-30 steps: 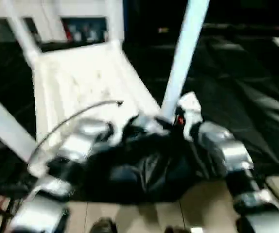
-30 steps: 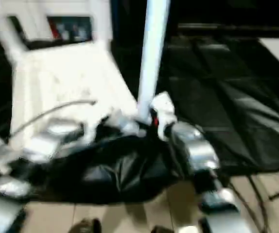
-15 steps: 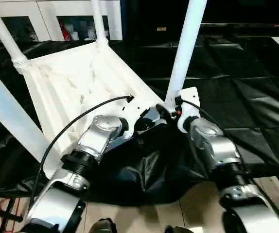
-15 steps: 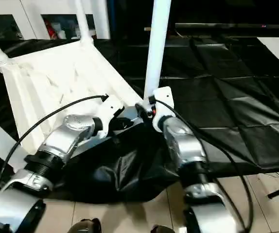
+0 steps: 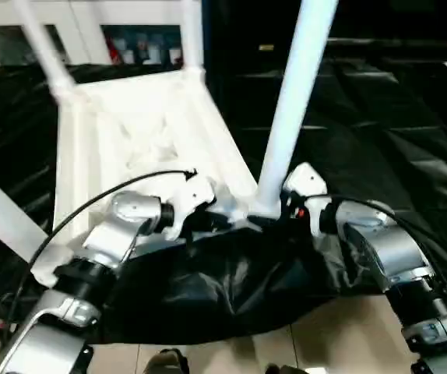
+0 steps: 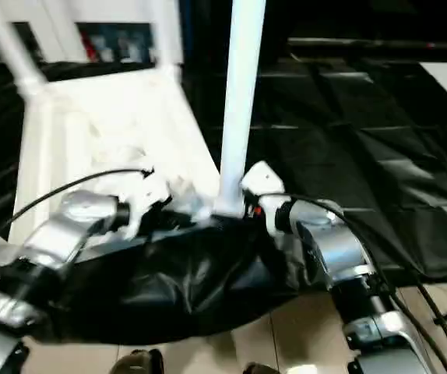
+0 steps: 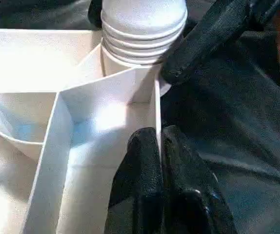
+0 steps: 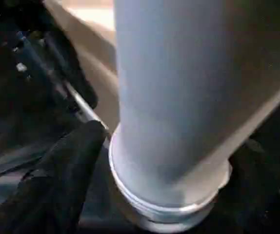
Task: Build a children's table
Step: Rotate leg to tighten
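Pinching tabletop (image 5: pixel 130 125) rib: left tool (image 7: pixel 160 161); right tool (image 8: pixel 159 195) spread wide around leg (image 5: pixel 293 101); no legible writing.

All four legs (image 5: pixel 290 109) cut off by top or left edge; tabletop (image 5: pixel 142 128) near rim hidden behind forearms.

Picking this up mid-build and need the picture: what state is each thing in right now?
Tabletop: upside down on the black-draped table, ribs up.
Near-right leg: upright in its corner socket.
Left gripper: shut on tabletop's rim wall.
Right gripper: fingers either side of that leg's base.
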Tool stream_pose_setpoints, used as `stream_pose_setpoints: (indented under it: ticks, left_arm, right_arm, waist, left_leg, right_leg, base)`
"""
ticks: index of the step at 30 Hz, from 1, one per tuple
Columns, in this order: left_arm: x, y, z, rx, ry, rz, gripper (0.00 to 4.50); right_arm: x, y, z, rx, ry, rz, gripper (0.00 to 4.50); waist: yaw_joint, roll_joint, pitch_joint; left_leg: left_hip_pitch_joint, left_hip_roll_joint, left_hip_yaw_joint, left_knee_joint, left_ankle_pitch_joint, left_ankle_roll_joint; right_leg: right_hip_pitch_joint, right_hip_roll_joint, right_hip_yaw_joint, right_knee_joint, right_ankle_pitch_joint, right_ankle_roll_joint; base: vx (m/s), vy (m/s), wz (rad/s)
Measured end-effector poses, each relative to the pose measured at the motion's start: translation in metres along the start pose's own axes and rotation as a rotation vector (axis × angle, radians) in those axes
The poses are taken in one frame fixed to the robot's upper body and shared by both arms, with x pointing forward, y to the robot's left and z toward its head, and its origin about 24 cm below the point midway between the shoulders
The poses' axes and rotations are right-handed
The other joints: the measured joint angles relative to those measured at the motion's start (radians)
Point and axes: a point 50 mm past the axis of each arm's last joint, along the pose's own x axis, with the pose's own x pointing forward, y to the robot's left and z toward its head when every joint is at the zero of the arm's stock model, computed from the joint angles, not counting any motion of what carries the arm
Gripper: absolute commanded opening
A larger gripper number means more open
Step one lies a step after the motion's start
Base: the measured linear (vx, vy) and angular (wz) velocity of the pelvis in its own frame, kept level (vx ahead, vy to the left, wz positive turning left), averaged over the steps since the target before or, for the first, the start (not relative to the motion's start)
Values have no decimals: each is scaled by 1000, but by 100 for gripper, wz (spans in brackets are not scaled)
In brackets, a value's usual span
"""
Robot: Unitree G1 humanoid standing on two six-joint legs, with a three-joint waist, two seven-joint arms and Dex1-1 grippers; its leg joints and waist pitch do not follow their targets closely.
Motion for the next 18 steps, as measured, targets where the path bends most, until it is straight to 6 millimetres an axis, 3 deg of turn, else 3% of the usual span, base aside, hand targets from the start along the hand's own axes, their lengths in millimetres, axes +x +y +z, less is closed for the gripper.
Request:
stream_pose_setpoints:
  ticks: [8,11,15,18]
  left_arm:
    - [-2,-1,-1,-1,-1,-13,0]
    - [-1,0,-1,-18,-8,21,0]
    - [15,12,6,-58,-16,163,0]
    - [33,19,15,-101,-18,250,0]
  right_arm:
    - [0,1,0,34,-8,12,285]
    - [3,0,-1,62,-26,-36,280]
    - [19,-11,-3,207,-101,-277,276]
    - [28,-20,-2,279,-123,-455,275]
  waist:
    - [4,0,0]
    - [2,-1,0]
    - [-14,-1,-1]
    - [-18,-1,-1]
  left_leg:
    - [0,0,0,0,0,0]
    - [0,0,1,0,0,0]
    - [2,0,0,0,0,0]
    - [3,0,0,0,0,0]
  right_leg:
    - [0,0,0,0,0,0]
    - [0,0,0,1,0,0]
    - [0,0,1,3,2,-2]
    - [0,0,1,3,3,-2]
  base:
    - [0,0,0]
    - [0,0,0]
    - [0,0,0]
    - [0,0,0]
